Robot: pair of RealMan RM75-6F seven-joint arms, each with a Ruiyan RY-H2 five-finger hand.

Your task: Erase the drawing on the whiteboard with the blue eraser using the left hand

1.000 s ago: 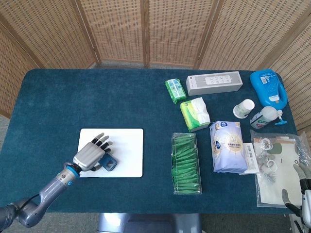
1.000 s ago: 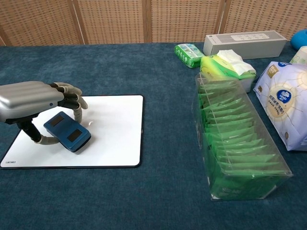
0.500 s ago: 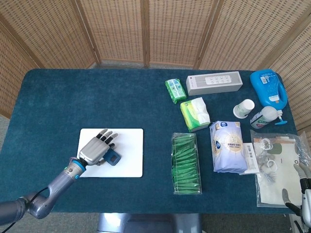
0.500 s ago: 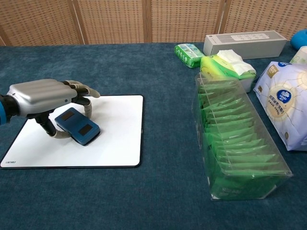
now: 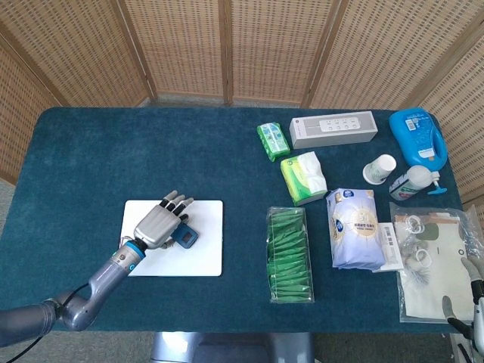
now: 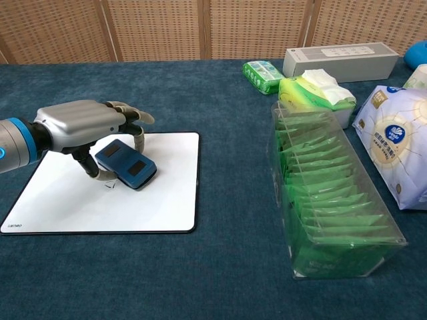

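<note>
A white whiteboard (image 5: 204,253) (image 6: 160,193) lies flat on the blue table at the front left. My left hand (image 5: 160,224) (image 6: 83,125) is over its middle and grips the blue eraser (image 5: 185,237) (image 6: 127,165) between thumb and fingers, the eraser lying on the board. A small dark mark (image 6: 110,186) shows on the board just in front of the eraser. My right hand (image 5: 475,301) shows at the lower right corner of the head view, fingers apart, holding nothing.
A clear box of green packets (image 5: 289,253) (image 6: 327,200) stands right of the board. Further right and behind lie tissue packs (image 5: 303,177), a white bag (image 5: 354,228), a long white box (image 5: 333,130), a blue jug (image 5: 417,136), a cup (image 5: 380,169) and a plastic sleeve (image 5: 435,261).
My left hand has slid the eraser across the board away from me and to the right, from near the board's front left toward its middle.
</note>
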